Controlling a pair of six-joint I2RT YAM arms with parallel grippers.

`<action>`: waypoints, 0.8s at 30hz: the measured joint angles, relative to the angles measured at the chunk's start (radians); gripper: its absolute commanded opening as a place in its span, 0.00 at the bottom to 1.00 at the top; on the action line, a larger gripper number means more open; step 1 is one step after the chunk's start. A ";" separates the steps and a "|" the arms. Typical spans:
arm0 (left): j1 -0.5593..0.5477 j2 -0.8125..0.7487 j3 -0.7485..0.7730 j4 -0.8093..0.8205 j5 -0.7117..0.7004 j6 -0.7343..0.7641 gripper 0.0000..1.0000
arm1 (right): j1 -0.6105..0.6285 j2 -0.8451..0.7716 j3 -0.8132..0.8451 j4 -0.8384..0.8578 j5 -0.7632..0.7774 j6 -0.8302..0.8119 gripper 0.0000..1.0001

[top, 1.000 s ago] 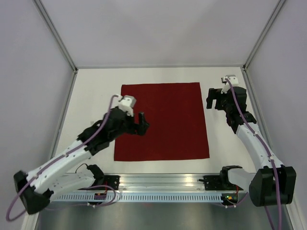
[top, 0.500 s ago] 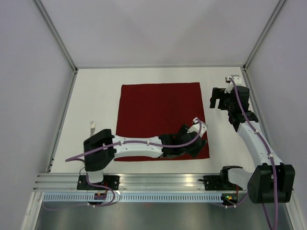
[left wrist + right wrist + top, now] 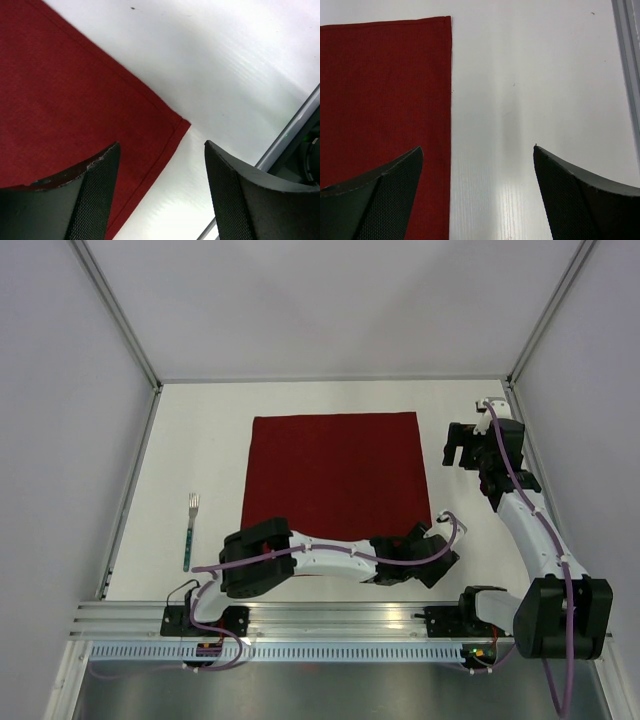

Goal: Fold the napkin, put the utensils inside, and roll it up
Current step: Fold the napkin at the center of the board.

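Left arm point(image 3: 320, 555) lies along bench point(image 3: 200, 440) near edge, barring napkin point(image 3: 335, 475) near side. Fork point(image 3: 190, 530) by left edge. Right pincer point(image 3: 460, 452) by far-right corner. Passage: far strip, left strip beyond fork

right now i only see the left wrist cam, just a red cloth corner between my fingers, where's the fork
observer: The fork lies on the bare table left of the napkin, tines pointing away from the arms.
operator: right arm holding anything
observer: No. The right gripper is open and empty, beside the napkin's right edge.
operator: napkin folded yet
observer: Not yet. It lies flat as a full square.
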 measured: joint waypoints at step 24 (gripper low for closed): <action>-0.026 0.126 0.050 0.090 -0.037 0.035 0.31 | -0.017 0.009 0.006 -0.013 -0.014 0.000 0.93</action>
